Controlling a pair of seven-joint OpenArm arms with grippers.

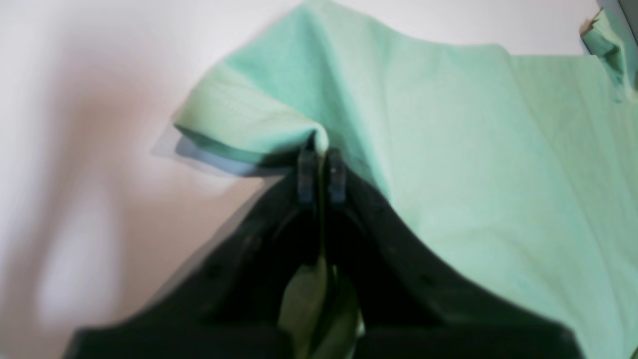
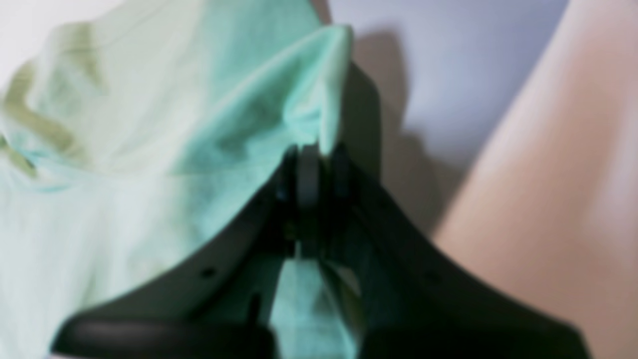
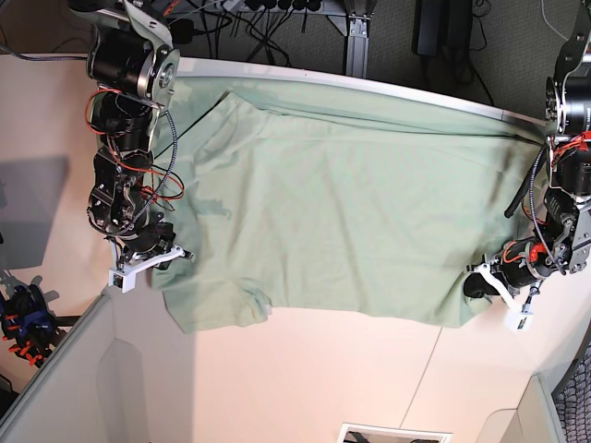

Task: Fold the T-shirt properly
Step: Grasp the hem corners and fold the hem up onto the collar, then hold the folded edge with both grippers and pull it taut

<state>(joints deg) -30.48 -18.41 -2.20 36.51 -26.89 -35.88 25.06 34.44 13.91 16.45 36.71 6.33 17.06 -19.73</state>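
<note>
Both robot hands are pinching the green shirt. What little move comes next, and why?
Probably lift both together and carry the near edge toward the far edge. The left gripper and right gripper each have their jaws shut on an edge of the T-shirt, which lies partly folded on the table.

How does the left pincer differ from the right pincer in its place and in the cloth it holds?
In the base view, the left pincer grips the T-shirt at its left edge; the right pincer grips it at the right edge. The left wrist view shows a folded hem at the left pincer; the right pincer's cloth is bunched and blurred. Both are shut on cloth.
</note>
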